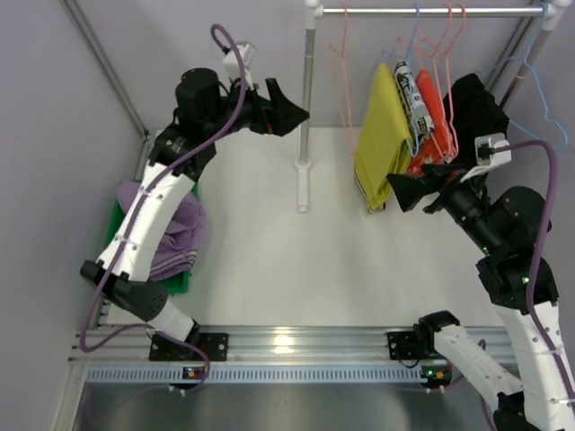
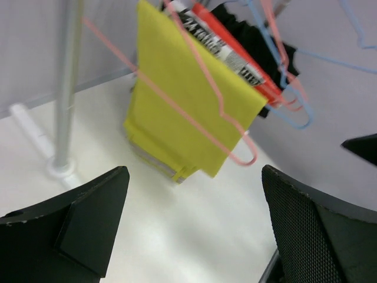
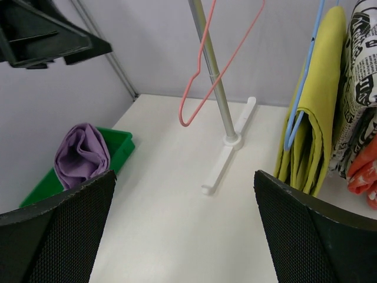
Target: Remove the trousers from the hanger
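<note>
lilac trousers (image 1: 182, 239) lie bunched in a green bin (image 3: 122, 143) at 9 o'clock, half hidden beneath the left arm (image 1: 148, 211). the pink hanger (image 3: 184, 122) hangs near 12. left claw (image 2: 195, 194) and right claw (image 3: 184, 194) gape wide, empty.

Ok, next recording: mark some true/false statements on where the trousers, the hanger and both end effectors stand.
1. The soft lilac-purple cloth trousers lie bunched in the green plastic bin. True.
2. The thin pale pink wire hanger carries the trousers. False: it hangs bare from the metal rail.
3. The left end effector is open and empty. True.
4. The right end effector is shut on the hanger. False: its jaws stand open, holding nothing.
5. A folded mustard-yellow garment hangs on the rail. True.
</note>
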Controlling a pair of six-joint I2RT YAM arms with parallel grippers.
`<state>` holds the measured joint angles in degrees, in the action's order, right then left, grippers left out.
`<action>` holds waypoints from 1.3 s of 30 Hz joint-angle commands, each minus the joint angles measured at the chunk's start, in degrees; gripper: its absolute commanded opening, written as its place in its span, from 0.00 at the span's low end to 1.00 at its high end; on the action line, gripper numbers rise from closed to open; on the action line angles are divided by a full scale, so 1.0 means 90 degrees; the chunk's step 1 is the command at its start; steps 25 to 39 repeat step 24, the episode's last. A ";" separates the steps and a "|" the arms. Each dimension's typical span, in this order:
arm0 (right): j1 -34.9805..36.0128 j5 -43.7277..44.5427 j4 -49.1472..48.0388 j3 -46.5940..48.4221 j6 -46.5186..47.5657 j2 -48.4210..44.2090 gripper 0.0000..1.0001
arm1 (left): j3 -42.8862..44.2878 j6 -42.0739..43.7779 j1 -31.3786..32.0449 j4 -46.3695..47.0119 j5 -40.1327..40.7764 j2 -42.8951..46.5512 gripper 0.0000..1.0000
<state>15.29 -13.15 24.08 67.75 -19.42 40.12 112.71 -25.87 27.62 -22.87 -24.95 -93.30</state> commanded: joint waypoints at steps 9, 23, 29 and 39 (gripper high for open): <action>-0.0146 0.0152 0.0743 -0.0300 0.1454 0.0533 0.99 | -0.2100 0.2707 -0.1613 -0.2889 0.2701 0.1907 0.99; -0.0546 0.0367 0.0509 -0.1043 0.1025 0.0201 1.00 | -0.4369 0.2894 -0.1809 -0.2146 0.3388 0.4194 0.99; -0.0585 0.0367 0.0518 -0.1033 0.1015 0.0172 0.99 | -0.4340 0.2903 -0.1809 -0.2127 0.3368 0.4194 0.99; -0.0585 0.0367 0.0518 -0.1033 0.1015 0.0172 0.99 | -0.4340 0.2903 -0.1809 -0.2127 0.3368 0.4194 0.99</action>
